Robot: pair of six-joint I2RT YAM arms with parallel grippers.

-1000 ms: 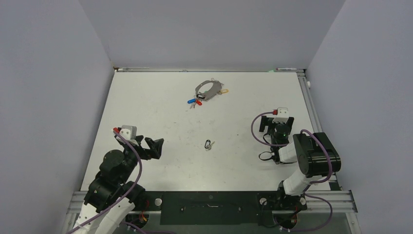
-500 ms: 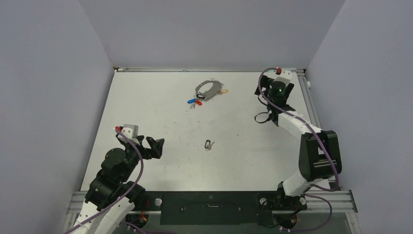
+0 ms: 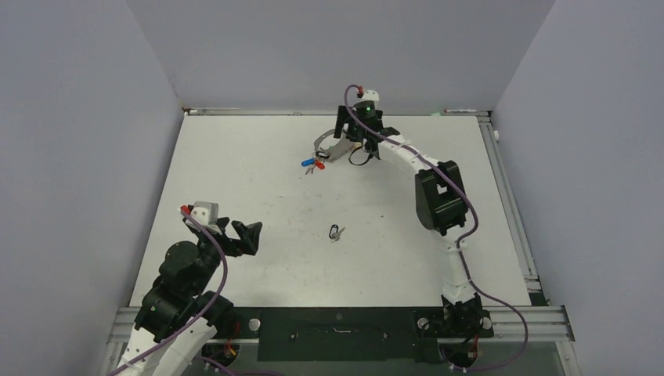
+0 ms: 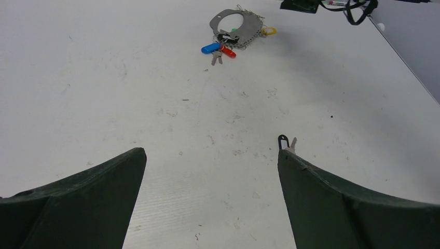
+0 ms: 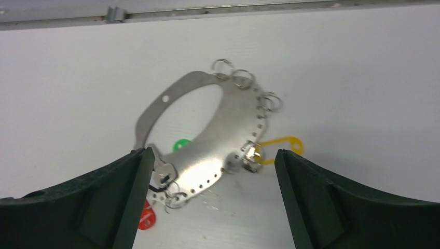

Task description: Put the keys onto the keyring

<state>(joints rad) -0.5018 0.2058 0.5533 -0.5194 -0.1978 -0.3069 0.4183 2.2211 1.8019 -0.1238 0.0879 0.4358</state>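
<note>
Keyring (image 5: 228,140) is where the action is. It lies flat on the table (image 3: 235,172) directly under the right gripper (image 5: 212,151), whose fingers stand wide apart and hold nothing. Seen from that wrist, the grey loop sits in the gap between the two fingers, with its lower end just beside the left-hand one. Most of the keys are gathered around it: a green one (image 5: 180,144) shows through the opening, a red one (image 5: 145,218) peeks out near the left-hand finger, and a yellow one (image 4: 268,31) juts from the far side. Whether each of these is already hooked on, I can't tell. Small wire rings (image 5: 243,78) line the loop's outer edge.

One silvery key on a black clip (image 4: 286,142) lies by itself, just ahead of the left gripper's (image 4: 210,151) right-hand finger and well away from the right gripper. The left gripper is also spread open and empty, hovering high over the table.

To my eye this is the reach for the keyring, with nothing grasped yet. Next the right gripper needs to come down and close on the flat band. The band is thin and lies flush with the table, so a finger has to catch an edge rather than press on top. The left gripper would then need a move to the right and down to pinch the stray key by its clip.
</note>
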